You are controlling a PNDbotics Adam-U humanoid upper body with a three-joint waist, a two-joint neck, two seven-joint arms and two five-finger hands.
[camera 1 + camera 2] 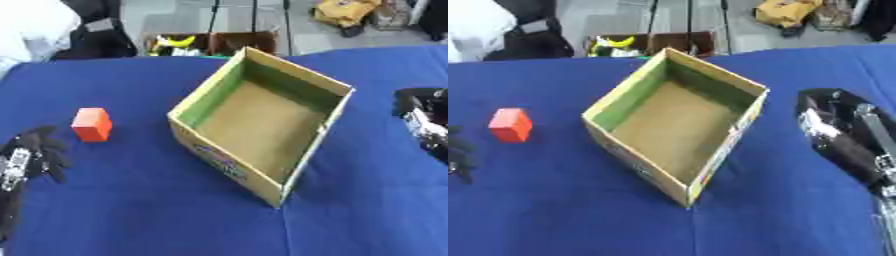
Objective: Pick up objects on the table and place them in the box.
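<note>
The right eye view shows the right hand (842,132) and forearm held above the blue table (562,210) beside the open box (262,117), its fingers too blurred to judge, while the left eye view better shows the left hand (33,152), fingers seemingly spread, near the orange block (92,124).

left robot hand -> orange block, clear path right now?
Probably yes. The left robot hand hovers open above the blue cloth just beside the orange block, with only bare cloth between them. The cardboard box sits on the block's far side, out of the way.
</note>
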